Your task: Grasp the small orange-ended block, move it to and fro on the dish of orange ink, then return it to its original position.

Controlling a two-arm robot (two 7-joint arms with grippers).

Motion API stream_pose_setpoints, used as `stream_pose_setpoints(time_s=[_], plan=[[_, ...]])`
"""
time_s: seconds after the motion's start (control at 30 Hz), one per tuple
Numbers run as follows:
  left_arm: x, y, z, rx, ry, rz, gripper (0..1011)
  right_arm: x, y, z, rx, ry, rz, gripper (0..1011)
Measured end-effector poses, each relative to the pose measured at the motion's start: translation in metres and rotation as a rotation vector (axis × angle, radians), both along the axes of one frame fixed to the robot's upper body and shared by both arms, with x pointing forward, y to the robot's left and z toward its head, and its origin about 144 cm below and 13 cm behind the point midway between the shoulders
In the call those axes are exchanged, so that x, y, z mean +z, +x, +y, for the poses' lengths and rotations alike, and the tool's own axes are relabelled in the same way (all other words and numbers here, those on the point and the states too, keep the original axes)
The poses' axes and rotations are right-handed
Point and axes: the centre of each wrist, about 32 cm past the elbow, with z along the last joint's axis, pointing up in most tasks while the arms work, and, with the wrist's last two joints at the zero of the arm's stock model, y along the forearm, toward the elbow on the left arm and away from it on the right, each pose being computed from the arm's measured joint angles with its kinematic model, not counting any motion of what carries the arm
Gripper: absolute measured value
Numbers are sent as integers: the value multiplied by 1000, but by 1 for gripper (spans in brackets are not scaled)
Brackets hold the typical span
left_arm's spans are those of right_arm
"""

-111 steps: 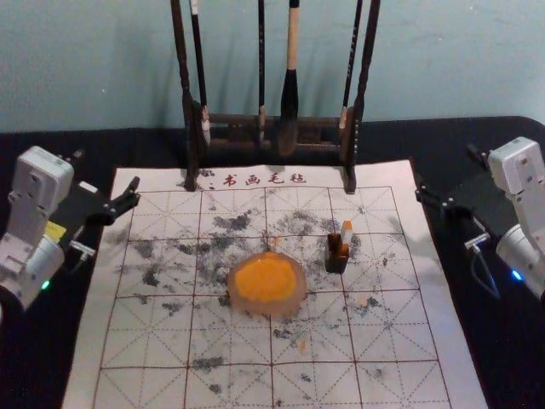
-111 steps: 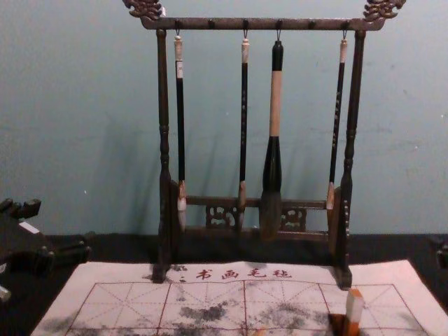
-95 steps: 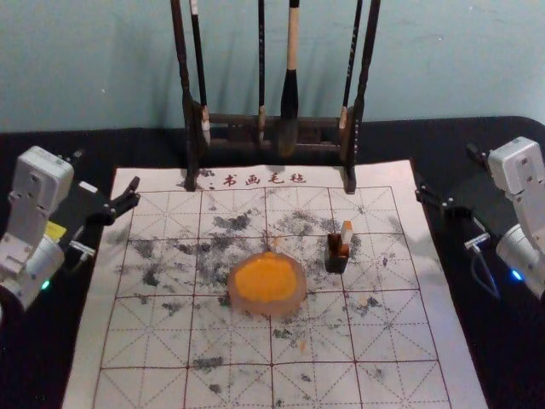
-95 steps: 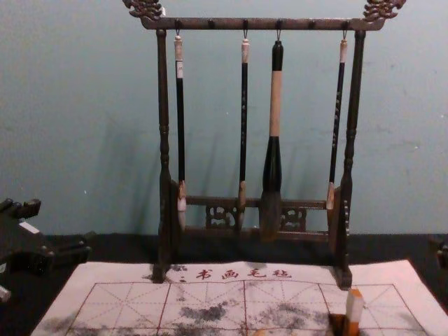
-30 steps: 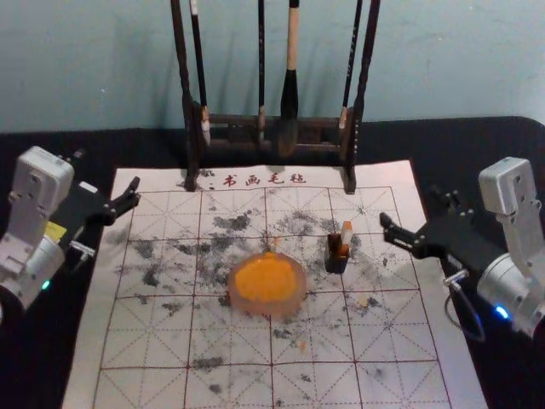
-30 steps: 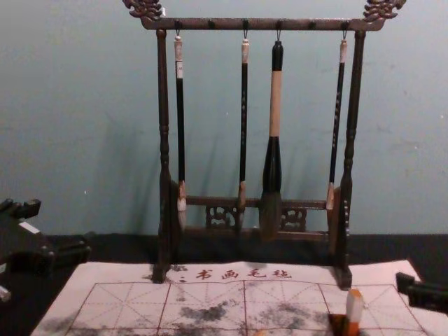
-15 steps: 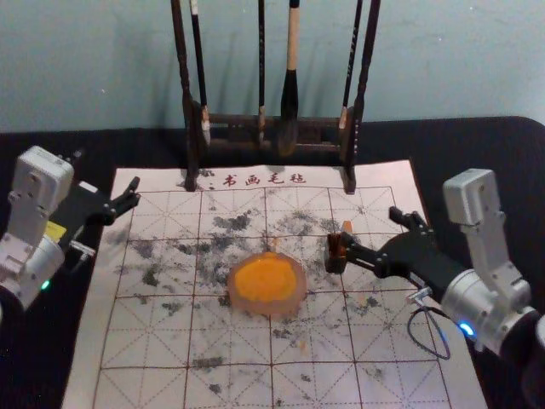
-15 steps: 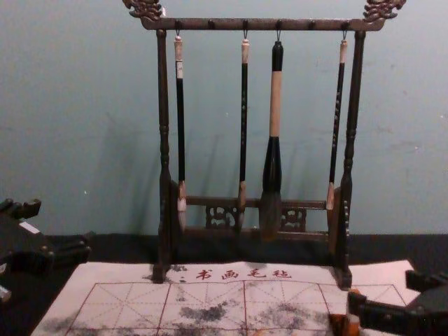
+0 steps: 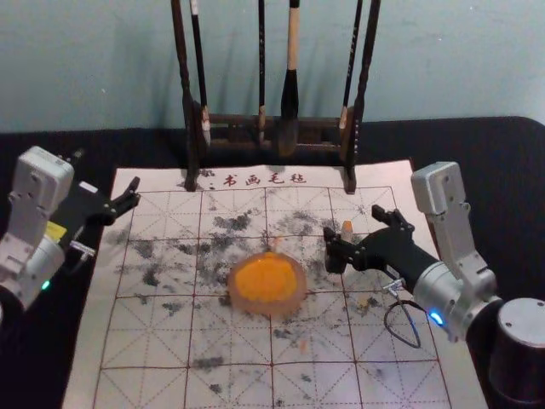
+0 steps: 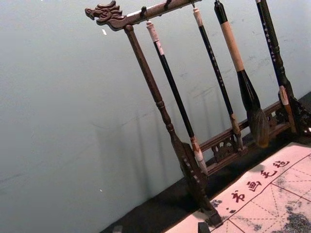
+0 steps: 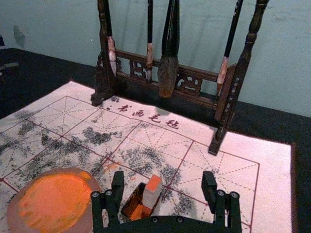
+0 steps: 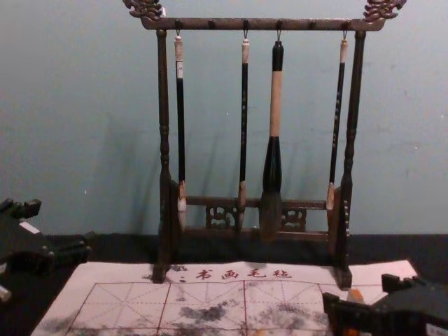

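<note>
My right gripper (image 9: 354, 221) is open around the small white block (image 9: 347, 227), whose top end is orange. In the right wrist view the block (image 11: 152, 190) stands upright in a small dark holder (image 11: 128, 206), between the spread fingertips of the right gripper (image 11: 163, 177) and nearer one of them, held by neither. The dish (image 9: 294, 308) of orange ink (image 9: 264, 279) lies left of the holder on the mat. My left gripper (image 9: 106, 170) is parked open at the left; its tips peek into the left wrist view, the left gripper (image 10: 160, 227) being empty.
A dark wooden rack (image 12: 162, 140) with hanging brushes, one large brush (image 12: 275, 105) among them, stands behind the grid-marked mat (image 9: 230, 388). Ink stains dot the mat. Black cloth (image 9: 477, 141) surrounds it.
The right gripper has come in from the right edge, leftward over the mat, to surround the block. The left arm, block holder and dish have stayed put.
</note>
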Motion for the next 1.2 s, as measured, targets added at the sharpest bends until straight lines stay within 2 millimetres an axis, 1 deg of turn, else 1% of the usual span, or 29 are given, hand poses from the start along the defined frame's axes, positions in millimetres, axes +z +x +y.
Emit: stream_pose_setpoints(time_s=[0.37, 0.87, 1.03, 1.1, 1.17, 1.2], plan=[[0, 0, 0, 0, 0, 0, 1001, -4, 7, 9, -7, -12, 14, 1002], [0, 0, 0, 0, 0, 0, 1001, -4, 7, 9, -6, -13, 14, 1003], [0, 0, 0, 0, 0, 0, 1001, -4, 6, 9, -7, -12, 13, 911], [0, 0, 0, 0, 0, 0, 1001, -4, 6, 8, -7, -12, 13, 865], [0, 0, 0, 0, 0, 0, 1001, -4, 6, 8, -7, -12, 13, 796], [0, 0, 0, 0, 0, 0, 1001, -4, 6, 8, -7, -12, 13, 786]])
